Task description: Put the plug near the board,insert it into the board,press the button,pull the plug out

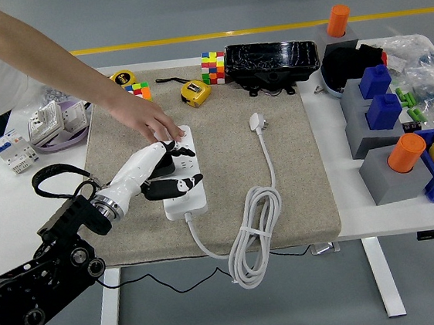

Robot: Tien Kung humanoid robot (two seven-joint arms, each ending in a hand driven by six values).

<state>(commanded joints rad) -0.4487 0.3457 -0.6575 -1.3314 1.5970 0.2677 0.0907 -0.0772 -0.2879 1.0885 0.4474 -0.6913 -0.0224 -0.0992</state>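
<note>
A white power strip (192, 201) lies on a beige mat (295, 170), left of centre. Its white plug (257, 121) lies loose on the mat to the right, unplugged, with its cable coiled (250, 237) at the mat's near edge. My left hand (190, 167) is open. It rests over the middle of the strip with fingers spread above and thumb below, and holds nothing. A person's hand (152, 121) reaches in from the upper left and presses on the strip's far end.
A yellow tape measure (195, 92), colour cubes (212, 67) and a black box (273, 63) stand at the back. Blue and grey blocks (382, 106) with an orange cylinder (407, 152) fill the right side. Wall sockets (50, 122) lie at the left.
</note>
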